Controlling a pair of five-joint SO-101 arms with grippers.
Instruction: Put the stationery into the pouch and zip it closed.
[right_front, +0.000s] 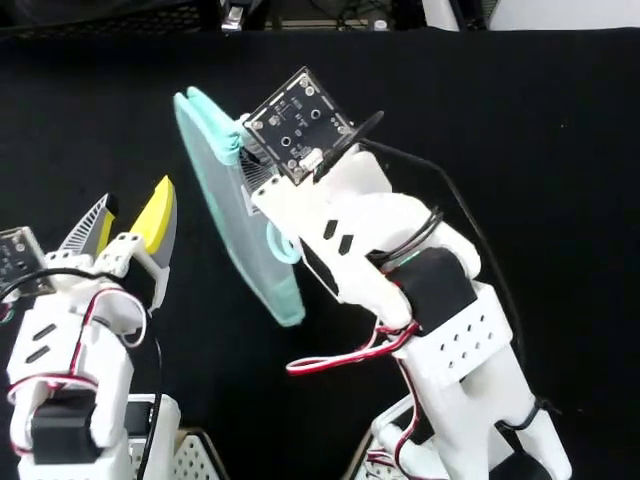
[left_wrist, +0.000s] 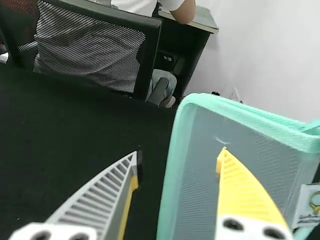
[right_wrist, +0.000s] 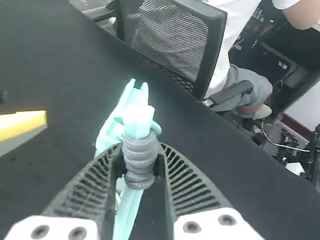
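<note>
While the right claw (right_wrist: 141, 150) is clamped tight on one edge of the mint-green mesh pouch (right_front: 236, 232), the pouch is held up off the black counter (right_front: 520, 130), standing on its thin side with its broad mesh face turned toward the left arm. A grey ribbed piece (right_wrist: 138, 161) sits between the right claw's dark fingers, exactly where they pinch the pouch's rim. The left claw (right_front: 135, 200) hangs just beside the pouch's broad face with its jaws spread wide and nothing between them. Its yellow finger (left_wrist: 240, 195) is the nearer one to the mesh, though whether it touches the pouch cannot be told, and its grey ribbed finger (left_wrist: 107, 192) is farther from the pouch, over bare counter. Whether the pouch's zip is open or closed cannot be told. Beyond the pouch, past the counter's far edge, stands a mesh-backed chair (left_wrist: 95, 50).
</note>
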